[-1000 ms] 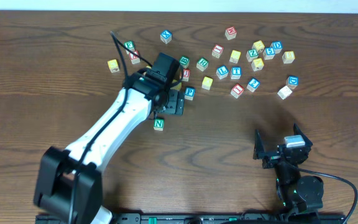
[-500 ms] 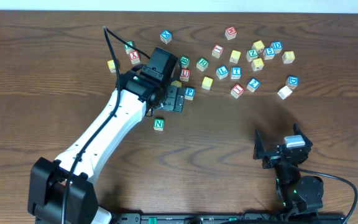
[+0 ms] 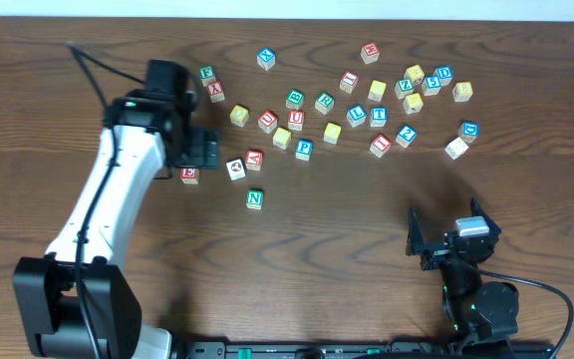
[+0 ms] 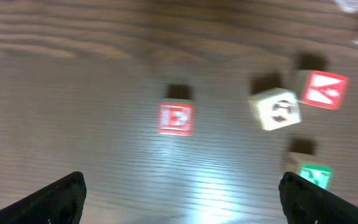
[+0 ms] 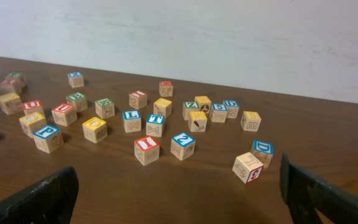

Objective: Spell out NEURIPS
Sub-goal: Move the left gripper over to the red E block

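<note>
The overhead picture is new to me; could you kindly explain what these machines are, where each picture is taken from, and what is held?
These are two robot arms at a table. One camera looks down; the other two sit on the wrists, so the dark shapes at their bottom corners are each arm's own fingers. Lettered cubes lie scattered on the table. The left gripper is open close to a red E cube, with a green N cube nearby. The right gripper is open too. Neither holds anything.

Green N cube (image 3: 255, 198) flat, letter up, standing alone. Red E cube (image 3: 189, 175) left of N, slightly farther from me, apart. Blue P cube (image 3: 304, 150) right of N, farther back, apart. I can't read the rest.
</note>
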